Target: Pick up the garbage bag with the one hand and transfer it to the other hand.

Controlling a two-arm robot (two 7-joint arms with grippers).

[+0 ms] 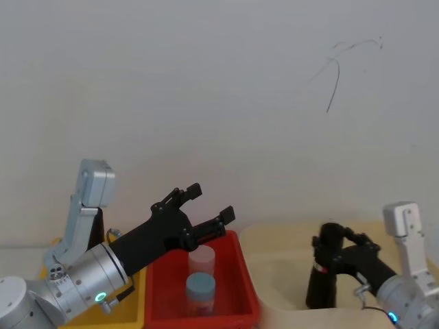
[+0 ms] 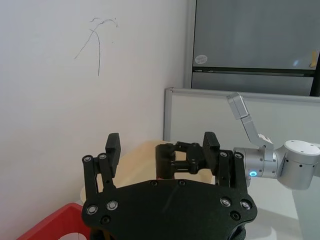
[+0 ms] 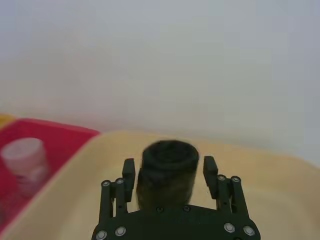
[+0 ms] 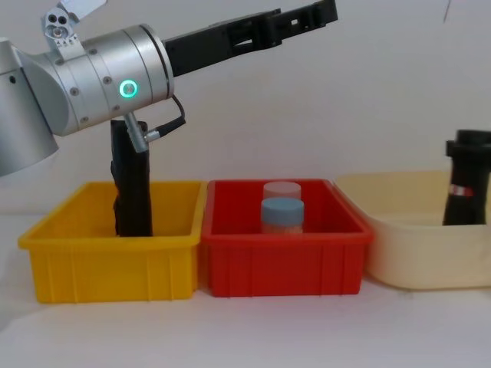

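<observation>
White wall (image 1: 206, 82) with a thin dark scribble (image 1: 336, 75) backs a pale tabletop (image 4: 245, 330) that carries 3 bins in a row. At the left, a yellow bin (image 4: 107, 264) holds a slim black roll (image 4: 132, 192) standing upright. Above it the silver left arm with its green ring reaches forward and up, so the left pincer (image 1: 212, 201) hangs released in the air over the red bin (image 4: 280, 264), its fingers wide apart and holding nothing. In the red bin stand 2 jars, a clear-lidded one (image 4: 282, 190) behind a blue-lidded one (image 4: 282, 215). At the right, the garbage bag (image 4: 466, 203) stands upright in a beige bin (image 4: 414, 261), its red-and-white band showing. The right pincer (image 3: 169, 167) is released, 1 finger on each side of the bag's top, just beside it.
</observation>
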